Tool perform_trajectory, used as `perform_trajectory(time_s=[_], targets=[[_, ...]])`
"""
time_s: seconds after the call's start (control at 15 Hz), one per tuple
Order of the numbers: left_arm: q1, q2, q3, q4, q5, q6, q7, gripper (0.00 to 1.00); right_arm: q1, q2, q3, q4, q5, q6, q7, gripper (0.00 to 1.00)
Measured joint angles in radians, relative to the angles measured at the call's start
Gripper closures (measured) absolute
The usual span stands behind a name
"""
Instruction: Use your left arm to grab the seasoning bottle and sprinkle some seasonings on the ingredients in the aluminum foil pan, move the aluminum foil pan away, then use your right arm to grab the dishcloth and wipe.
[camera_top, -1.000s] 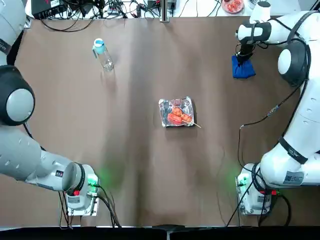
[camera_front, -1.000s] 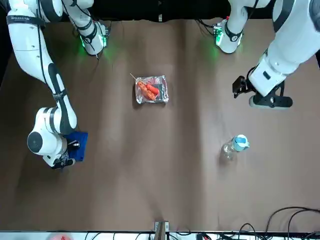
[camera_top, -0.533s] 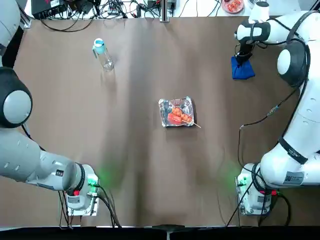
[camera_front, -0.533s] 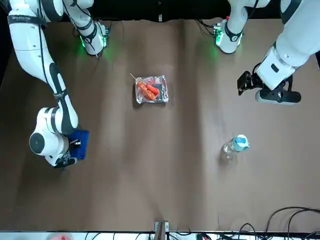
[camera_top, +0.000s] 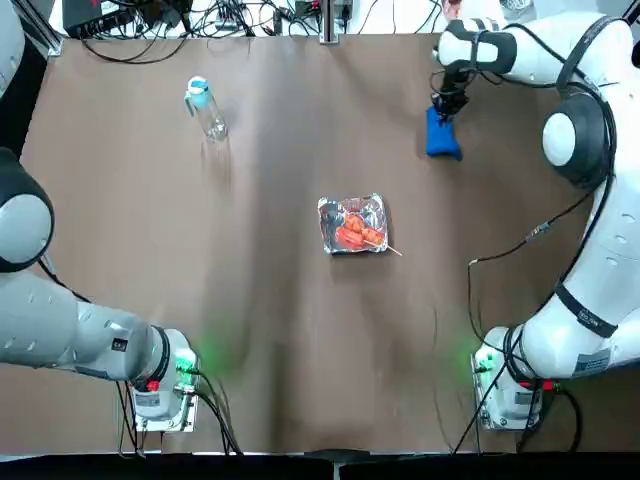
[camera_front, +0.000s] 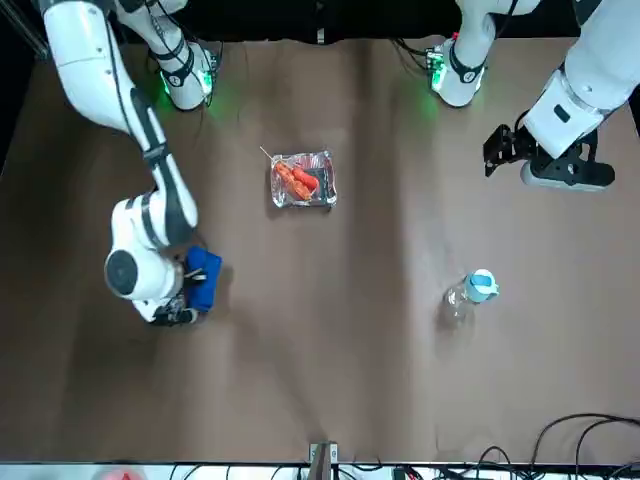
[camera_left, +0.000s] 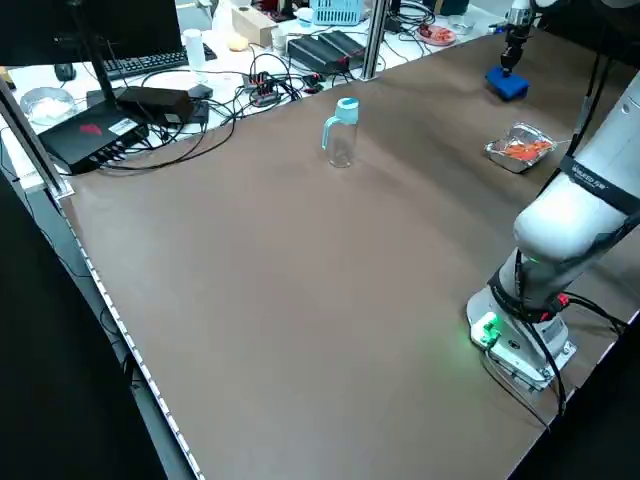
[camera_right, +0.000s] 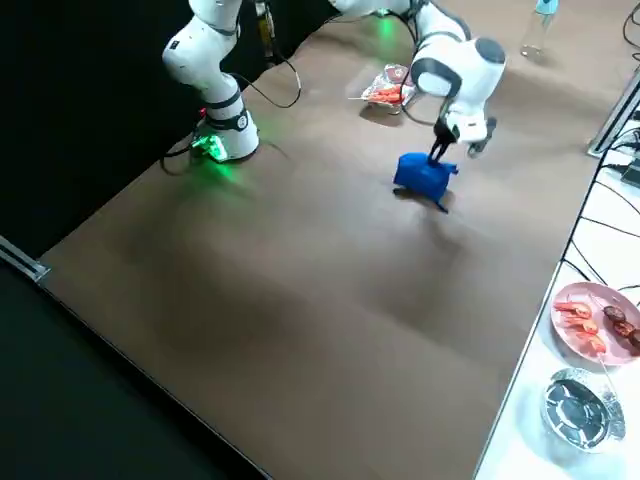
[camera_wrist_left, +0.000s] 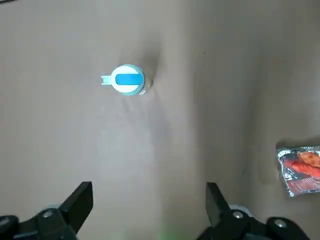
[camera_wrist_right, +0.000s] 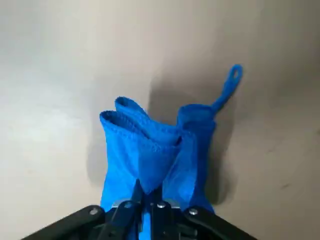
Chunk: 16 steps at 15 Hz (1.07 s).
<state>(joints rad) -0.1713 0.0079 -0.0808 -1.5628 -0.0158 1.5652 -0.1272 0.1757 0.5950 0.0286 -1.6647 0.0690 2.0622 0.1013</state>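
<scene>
Bright blue soft fabric dishcloth (camera_wrist_right: 122, 160): bunched, loop free, at the far right of the brown table (camera_top: 280, 350); contact with the surface cannot be told.
Black two-finger right gripper (camera_wrist_right: 149, 191): closed on the cloth, above the table's far right part.
Crinkled silver foil pan (camera_top: 331, 228): set near the table's middle, well apart from the cloth.
Red-orange skewered food (camera_top: 352, 236): held in the pan, its stick poking over the rim.
Clear bottle with light blue cap (camera_top: 212, 121): stood upright at the far left, gripped by nothing.
Black left gripper (camera_wrist_left: 150, 189): spread wide and empty, over the left side.
Step in hand: judged to be the wiping stage, with the cloth secured.
Next move: the cloth should be pressed flat and drawn across the surface, with the pan's edge avoided.
</scene>
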Motion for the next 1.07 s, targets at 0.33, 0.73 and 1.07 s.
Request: perform_trajectory(time_s=[0.33,0.73,1.07], targets=[[0.000,-0.004,-0.001,-0.016,0.000,0.000,0.000,0.01,0.152,-0.009,0.046,0.054,0.009,0.011,0.381,0.92],[0.000,-0.004,-0.001,-0.021,0.000,0.000,0.001,0.01,0.333,0.079,0.048,0.083,0.009,0.206,0.626,0.92],[0.002,0.003,0.000,-0.023,0.000,0.001,0.001,0.01,0.409,0.169,0.044,0.125,0.008,0.295,0.674,0.92]])
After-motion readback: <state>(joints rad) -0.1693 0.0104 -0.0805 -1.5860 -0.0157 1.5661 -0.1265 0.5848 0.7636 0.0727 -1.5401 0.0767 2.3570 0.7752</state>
